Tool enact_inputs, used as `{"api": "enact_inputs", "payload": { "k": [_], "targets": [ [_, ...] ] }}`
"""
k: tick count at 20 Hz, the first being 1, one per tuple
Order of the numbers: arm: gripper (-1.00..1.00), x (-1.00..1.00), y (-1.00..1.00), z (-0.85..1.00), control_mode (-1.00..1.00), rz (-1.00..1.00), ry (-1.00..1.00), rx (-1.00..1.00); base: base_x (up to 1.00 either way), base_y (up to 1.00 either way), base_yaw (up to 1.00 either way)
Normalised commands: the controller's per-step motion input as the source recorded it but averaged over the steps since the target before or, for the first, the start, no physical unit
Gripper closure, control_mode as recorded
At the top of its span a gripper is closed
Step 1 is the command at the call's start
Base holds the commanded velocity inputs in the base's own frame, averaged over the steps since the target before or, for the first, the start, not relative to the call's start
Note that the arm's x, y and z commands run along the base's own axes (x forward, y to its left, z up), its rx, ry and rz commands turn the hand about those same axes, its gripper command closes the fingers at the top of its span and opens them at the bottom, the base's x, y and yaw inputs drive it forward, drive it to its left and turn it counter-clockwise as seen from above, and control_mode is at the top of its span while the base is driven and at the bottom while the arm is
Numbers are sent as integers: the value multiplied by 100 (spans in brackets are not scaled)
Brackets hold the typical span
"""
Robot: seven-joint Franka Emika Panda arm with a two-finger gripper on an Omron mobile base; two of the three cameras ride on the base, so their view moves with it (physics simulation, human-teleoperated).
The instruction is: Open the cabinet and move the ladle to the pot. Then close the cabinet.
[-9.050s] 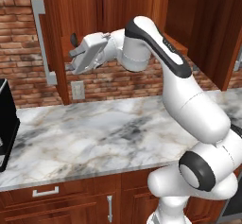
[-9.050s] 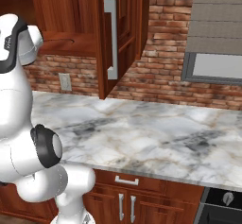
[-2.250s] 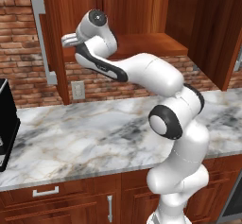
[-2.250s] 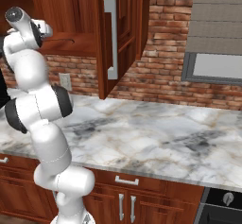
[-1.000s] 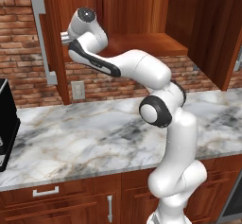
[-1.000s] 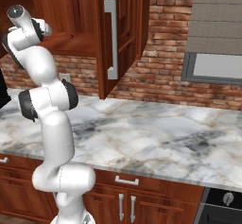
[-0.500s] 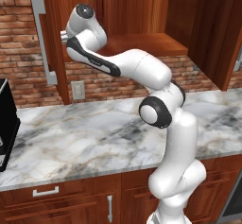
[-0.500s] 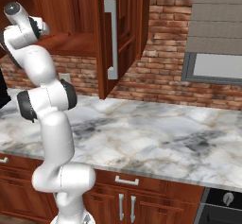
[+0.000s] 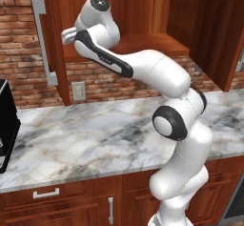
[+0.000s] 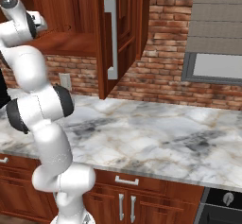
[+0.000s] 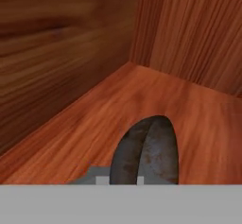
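The cabinet (image 9: 143, 10) hangs on the brick wall with both doors swung open; its left door (image 9: 47, 29) and right door (image 10: 123, 29) carry long silver bar handles. My arm reaches up onto the cabinet's shelf (image 9: 147, 44), with the hand at the shelf's left end. The ladle (image 11: 149, 147), a dark grey, rust-flecked cup seen edge-on, rises right at my gripper (image 11: 122, 180) above the shelf boards. The gripper's tips barely show on either side of its stem, closed against it. The pot is out of view.
A marble counter (image 9: 86, 134) runs below the cabinet, with drawers and doors under it. A black appliance (image 9: 7, 125) stands at its left end. A wall socket (image 9: 78, 90) sits under the shelf. To the right are a window with a grey blind (image 10: 217, 29) and a stove corner (image 10: 222, 204).
The arm has gone from in front of the left door to deep inside the cabinet. Over the last second the hand rose very slightly and moved to the right.
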Motion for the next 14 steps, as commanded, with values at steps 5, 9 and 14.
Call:
{"api": "enact_inputs", "payload": {
  "k": [5,9,14],
  "targets": [
    [100,-72,-52,0,-100,11,-15,0,0,0,0],
    [100,-79,-45,1,-100,9,-14,0,0,0,0],
    [100,-92,-42,26,-100,5,-4,0,0,0,0]
  ]
}}
